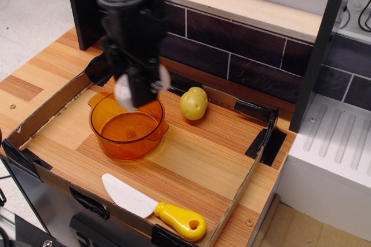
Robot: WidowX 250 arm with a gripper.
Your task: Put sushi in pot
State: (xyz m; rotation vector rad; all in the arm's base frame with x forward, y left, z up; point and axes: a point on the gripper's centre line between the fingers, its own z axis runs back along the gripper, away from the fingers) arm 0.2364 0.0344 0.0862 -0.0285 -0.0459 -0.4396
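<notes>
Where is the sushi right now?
The sushi is held in the gripper, above the orange pot, left of the potato.

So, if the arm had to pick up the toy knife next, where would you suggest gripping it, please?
Probably the yellow handle of the knife, from straight above. It lies flat near the front cardboard edge, and the rounded handle is thicker than the thin white blade, with jaws closing across its width.
</notes>
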